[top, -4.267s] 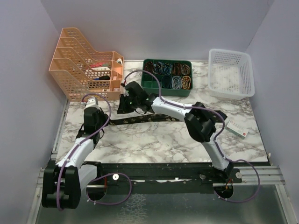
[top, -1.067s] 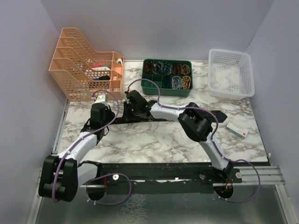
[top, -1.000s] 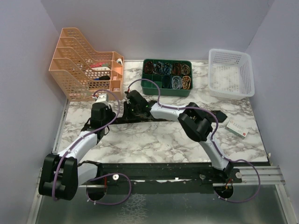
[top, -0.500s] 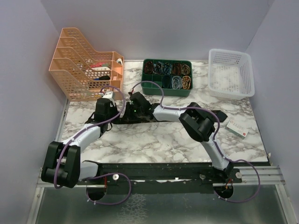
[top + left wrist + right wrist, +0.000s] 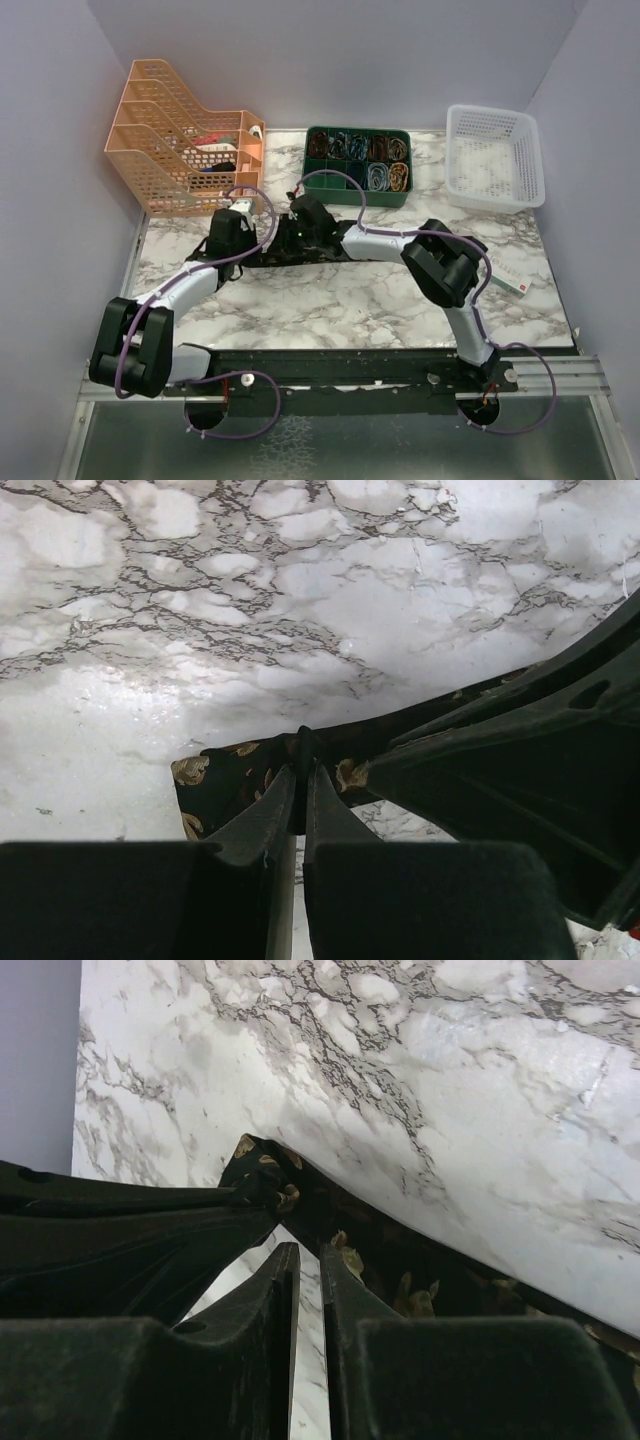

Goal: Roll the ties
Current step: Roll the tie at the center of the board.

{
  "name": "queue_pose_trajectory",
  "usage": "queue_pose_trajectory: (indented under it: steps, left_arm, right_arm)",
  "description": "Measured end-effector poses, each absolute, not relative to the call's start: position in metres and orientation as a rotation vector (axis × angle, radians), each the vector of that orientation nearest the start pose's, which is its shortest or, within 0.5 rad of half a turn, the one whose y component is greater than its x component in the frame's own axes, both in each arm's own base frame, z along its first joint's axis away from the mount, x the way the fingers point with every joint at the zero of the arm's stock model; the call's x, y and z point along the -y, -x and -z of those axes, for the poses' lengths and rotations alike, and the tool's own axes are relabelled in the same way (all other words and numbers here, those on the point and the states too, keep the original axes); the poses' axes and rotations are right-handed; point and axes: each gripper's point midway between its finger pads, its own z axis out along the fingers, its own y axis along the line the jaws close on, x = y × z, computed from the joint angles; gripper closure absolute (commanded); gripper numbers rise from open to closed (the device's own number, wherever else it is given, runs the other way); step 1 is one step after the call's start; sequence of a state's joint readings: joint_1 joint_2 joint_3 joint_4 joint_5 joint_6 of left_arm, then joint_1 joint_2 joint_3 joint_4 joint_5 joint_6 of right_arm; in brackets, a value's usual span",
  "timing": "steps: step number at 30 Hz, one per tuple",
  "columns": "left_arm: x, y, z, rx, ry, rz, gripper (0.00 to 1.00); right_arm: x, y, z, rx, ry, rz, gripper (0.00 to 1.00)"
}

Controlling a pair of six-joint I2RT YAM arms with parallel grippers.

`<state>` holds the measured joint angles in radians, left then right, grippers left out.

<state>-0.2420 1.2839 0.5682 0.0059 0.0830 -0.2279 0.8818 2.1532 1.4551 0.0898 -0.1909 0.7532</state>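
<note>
A black tie (image 5: 300, 260) with gold flecks lies in a long strip across the marble table (image 5: 330, 300). My left gripper (image 5: 250, 245) is shut on a raised fold near its left end. In the left wrist view the gripper (image 5: 301, 772) pinches the tie (image 5: 225, 780), whose short end lies flat to the left. My right gripper (image 5: 288, 240) sits close beside it. In the right wrist view that gripper (image 5: 310, 1250) stands slightly open over bare marble, and the tie (image 5: 400, 1270) runs just past its tips. The left fingers (image 5: 150, 1230) hold the fabric peak there.
An orange file rack (image 5: 185, 150) stands at the back left. A green tray (image 5: 357, 163) of coiled cables is behind the grippers. A white basket (image 5: 493, 155) sits at the back right, and a small box (image 5: 505, 275) lies on the right.
Both grippers have shifted to the right along the tie, the left arm stretching further out. The right gripper's jaws have parted a little. The left gripper keeps its pinch.
</note>
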Motion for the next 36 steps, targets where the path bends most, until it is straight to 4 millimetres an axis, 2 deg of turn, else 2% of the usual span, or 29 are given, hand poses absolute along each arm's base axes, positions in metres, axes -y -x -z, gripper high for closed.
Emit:
queue_pose_trajectory:
  steps: [5, 12, 18, 20, 23, 28, 36]
  left_arm:
    - [0.110, -0.316, -0.060, -2.319, -0.099, 0.340, 0.91]
    - [0.115, -0.315, -0.049, -2.372, -0.131, 0.319, 0.86]
    - [0.113, -0.312, -0.044, -2.411, -0.135, 0.290, 0.78]
    - [0.114, -0.314, -0.039, -2.435, -0.140, 0.284, 0.70]
    - [0.116, -0.315, -0.032, -2.463, -0.152, 0.279, 0.64]
    - [0.118, -0.315, -0.037, -2.452, -0.157, 0.281, 0.56]
    - [0.117, -0.315, -0.062, -2.371, -0.137, 0.298, 0.50]
  right_arm:
    - [-0.469, -0.317, -0.067, -2.375, 0.239, -1.077, 0.80]
    - [-0.466, -0.323, -0.072, -2.358, 0.226, -1.081, 0.79]
    - [-0.465, -0.322, -0.073, -2.352, 0.226, -1.087, 0.78]
    - [-0.465, -0.320, -0.075, -2.338, 0.218, -1.105, 0.77]
    - [-0.465, -0.318, -0.077, -2.329, 0.217, -1.126, 0.76]
    - [-0.467, -0.318, -0.079, -2.319, 0.219, -1.139, 0.76]
    - [-0.466, -0.319, -0.079, -2.321, 0.215, -1.135, 0.72]
